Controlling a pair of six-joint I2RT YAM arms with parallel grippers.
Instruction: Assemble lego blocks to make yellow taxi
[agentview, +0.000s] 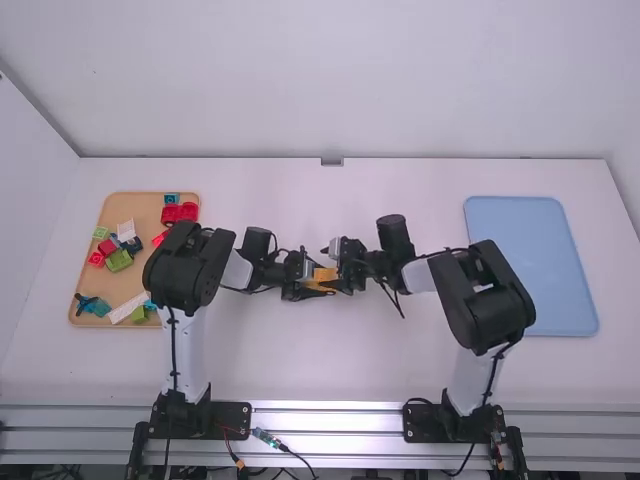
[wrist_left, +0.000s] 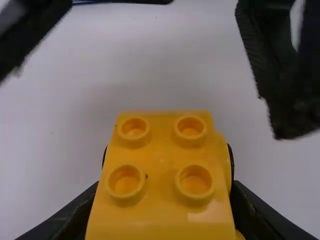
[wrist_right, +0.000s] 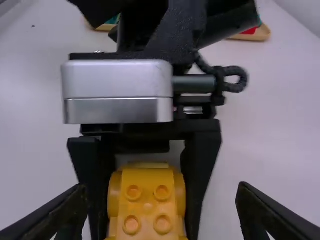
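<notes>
left wrist view: the left gripper (wrist_left: 167, 165) is closing its fingers on the flanks of a yellow lego body (wrist_left: 162, 145), so its hold is firm-looking and only as wide as the piece; the upper studs (wrist_left: 195, 181) are facing the camera, unobstructed. right wrist view: the right gripper (wrist_right: 160, 192) is standing wide open and is gripping nothing; the yellow body is lying between its spread fingers without touching either, while the left gripper's fingers are pinching it along both sides. the step in hand is probably the right gripper backing away, leaving the piece with the left gripper. for good execution, the right gripper should be drawing back clear of the body and avoiding the studs and the rounded side parts (wrist_right: 114, 200), where a pad could be slipping. it should be staying open and clearing the left fingers, since a one-sided touch could be twisting the piece; the left gripper should be letting go only once the table is bearing the load. high view: the two grippers are meeting near the middle of the white table (agentview: 260, 370), with the yellow body between them; loose blocks (agentview: 180, 212) are lying in the wooden tray (agentview: 150, 205) on the left, and the blue tray (agentview: 530, 265) is resting on the right.
</notes>
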